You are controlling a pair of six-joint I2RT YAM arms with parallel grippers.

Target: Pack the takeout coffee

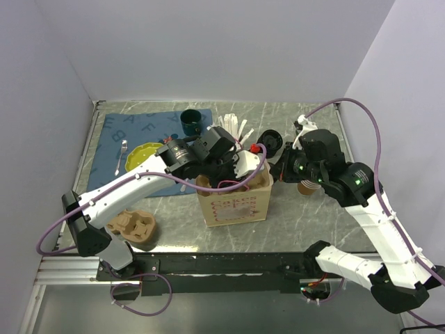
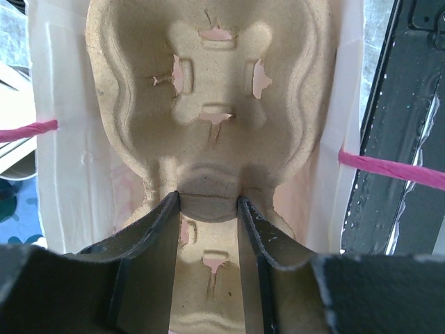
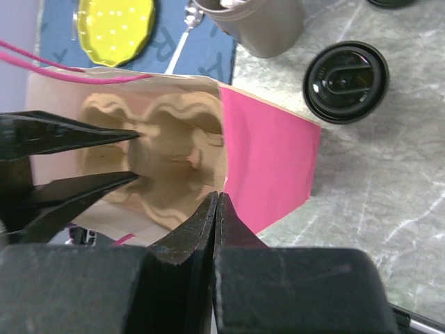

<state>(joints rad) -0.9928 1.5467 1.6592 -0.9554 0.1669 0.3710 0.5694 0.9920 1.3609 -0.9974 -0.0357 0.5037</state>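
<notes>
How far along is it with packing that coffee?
Done: a pulp cup carrier sits inside the paper bag. In hand: the left gripper grips the carrier's middle, while the right gripper is shut at the bag's rim. Left: the carrier's pockets are empty; a black lid, possibly the coffee's, stands on the table outside.

One fixed overview, two wrist close-ups, all meeting at one spot.
Your top camera looks down from above and behind the arm bases, taking in the whole grey marbled counter (image 1: 299,223). Your left wrist camera points straight down into the paper bag with pink cord handles (image 2: 62,174), very near, so the brown moulded-pulp cup tray (image 2: 215,76) fills it. Your right wrist camera looks down from beside the bag's open mouth, slightly farther off, and catches the left end effector (image 3: 138,154) too.
</notes>
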